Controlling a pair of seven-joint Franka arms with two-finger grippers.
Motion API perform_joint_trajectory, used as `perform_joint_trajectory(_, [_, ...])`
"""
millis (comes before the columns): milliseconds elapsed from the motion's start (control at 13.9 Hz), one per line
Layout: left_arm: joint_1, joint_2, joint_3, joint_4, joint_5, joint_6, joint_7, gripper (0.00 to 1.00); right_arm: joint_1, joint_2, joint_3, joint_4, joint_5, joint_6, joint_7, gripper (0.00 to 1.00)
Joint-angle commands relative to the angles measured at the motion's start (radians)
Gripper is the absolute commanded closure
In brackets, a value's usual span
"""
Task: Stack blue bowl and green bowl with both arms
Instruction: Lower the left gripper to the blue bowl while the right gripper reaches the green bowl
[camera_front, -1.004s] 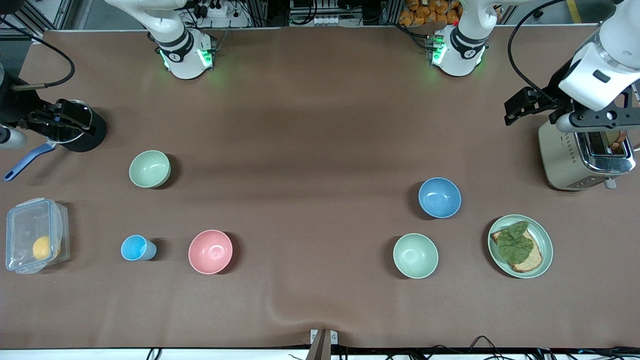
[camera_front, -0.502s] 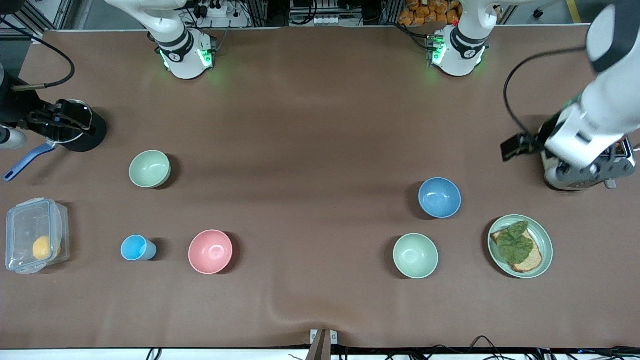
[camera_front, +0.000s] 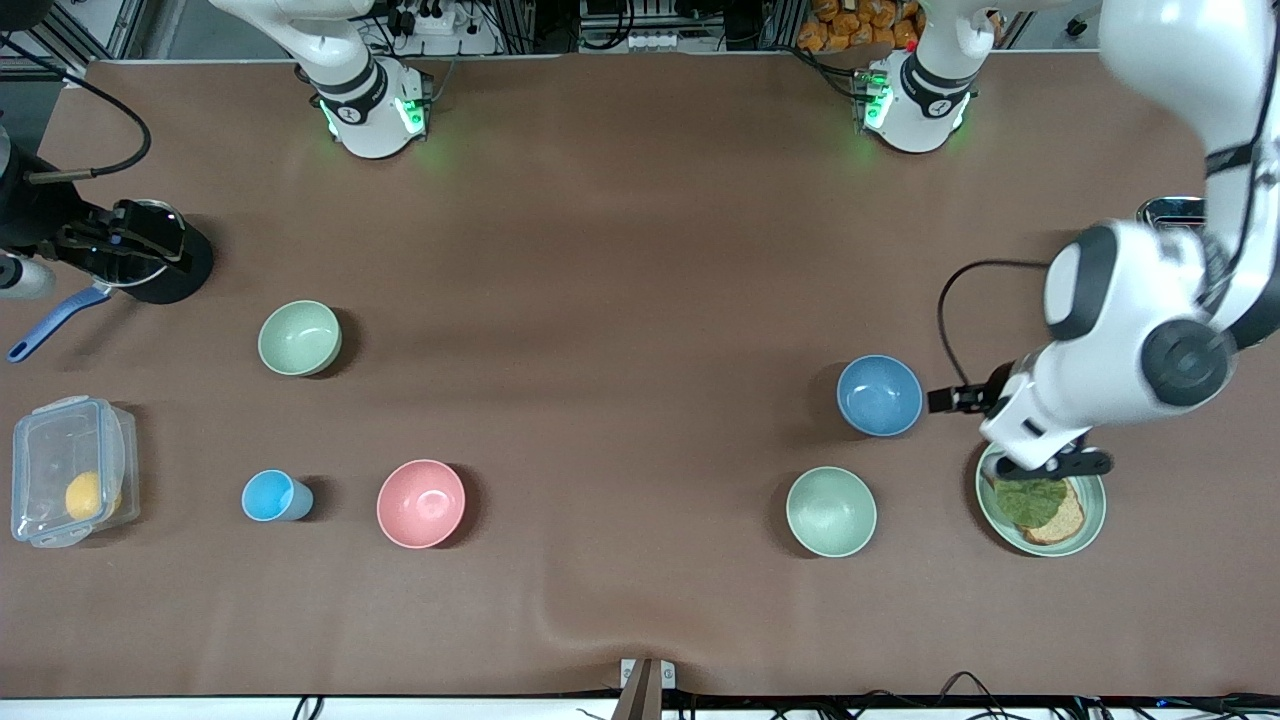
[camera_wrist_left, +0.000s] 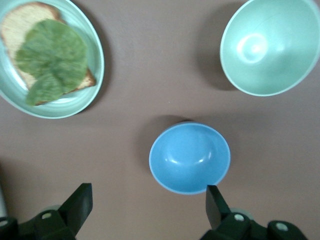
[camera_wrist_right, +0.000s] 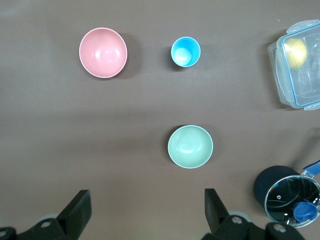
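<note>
The blue bowl (camera_front: 879, 396) stands upright and empty toward the left arm's end of the table. A green bowl (camera_front: 831, 511) stands nearer the front camera beside it. A second, look-alike green bowl (camera_front: 299, 338) stands toward the right arm's end. My left gripper (camera_front: 1048, 462) hangs over the edge of the toast plate, next to the blue bowl. In the left wrist view it (camera_wrist_left: 147, 202) is open and empty, with the blue bowl (camera_wrist_left: 190, 157) and the green bowl (camera_wrist_left: 272, 45) below. My right gripper (camera_front: 140, 238) waits over a black pot, open and empty (camera_wrist_right: 146, 206). The second green bowl (camera_wrist_right: 190, 146) shows in its wrist view.
A green plate (camera_front: 1088, 525) with toast and a leaf lies under the left hand. A pink bowl (camera_front: 421, 503), a light-blue cup (camera_front: 275, 496) and a clear box (camera_front: 70, 470) holding a yellow fruit stand at the right arm's end. The left arm mostly hides the toaster (camera_front: 1170, 208).
My left arm has swung from over the toaster toward the front camera, to above the plate's edge beside the blue bowl. The right arm and all bowls have not moved.
</note>
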Motion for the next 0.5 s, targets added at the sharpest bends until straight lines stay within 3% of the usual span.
perform_joint_trajectory(0, [-0.010, 0.091, -0.002, 0.035, 0.026, 0.025, 0.002, 0.00, -0.002, -0.017, 0.004, -0.016, -0.002, 0.008, -0.007, 0.00])
perform_joint_trajectory(143, [0.005, 0.094, -0.003, 0.023, 0.027, 0.086, 0.000, 0.00, -0.002, -0.004, 0.004, -0.016, -0.002, 0.022, -0.009, 0.00])
perform_joint_trajectory(359, [0.011, 0.058, -0.003, -0.205, 0.026, 0.400, -0.001, 0.00, 0.001, 0.076, 0.004, -0.016, 0.001, 0.017, -0.009, 0.00])
perform_joint_trajectory(430, [0.014, 0.038, -0.005, -0.246, 0.026, 0.439, 0.000, 0.00, 0.004, 0.096, 0.004, -0.015, -0.002, 0.020, -0.013, 0.00])
